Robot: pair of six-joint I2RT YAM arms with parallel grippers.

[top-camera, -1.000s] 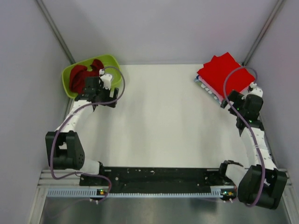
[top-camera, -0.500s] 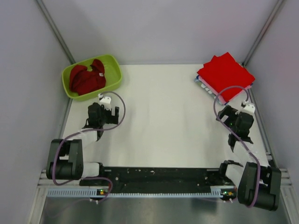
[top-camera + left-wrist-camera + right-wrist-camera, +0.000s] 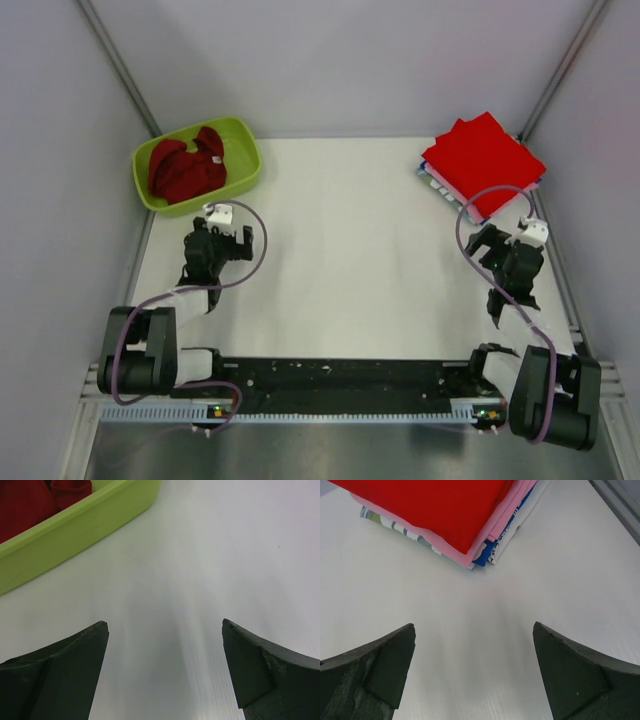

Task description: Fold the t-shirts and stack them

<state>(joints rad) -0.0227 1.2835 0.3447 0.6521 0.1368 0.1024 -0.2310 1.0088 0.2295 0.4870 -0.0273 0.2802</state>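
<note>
T-shirts (image 3: 435,510) stacked, blue tee (image 3: 489,554) — lettering (image 3: 498,542) illegible

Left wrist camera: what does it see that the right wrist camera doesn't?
Only the left wrist view shows the green tub with a dark red shirt inside. Only the right wrist view shows a folded bright red shirt on top of a pink shirt and a blue shirt. Both show the white table and an open, empty gripper: left gripper, right gripper.

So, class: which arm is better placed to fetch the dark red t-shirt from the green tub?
Left, probably: left tool, open, sits near the tub holding the t-shirt; right tool is across by the stack.
</note>
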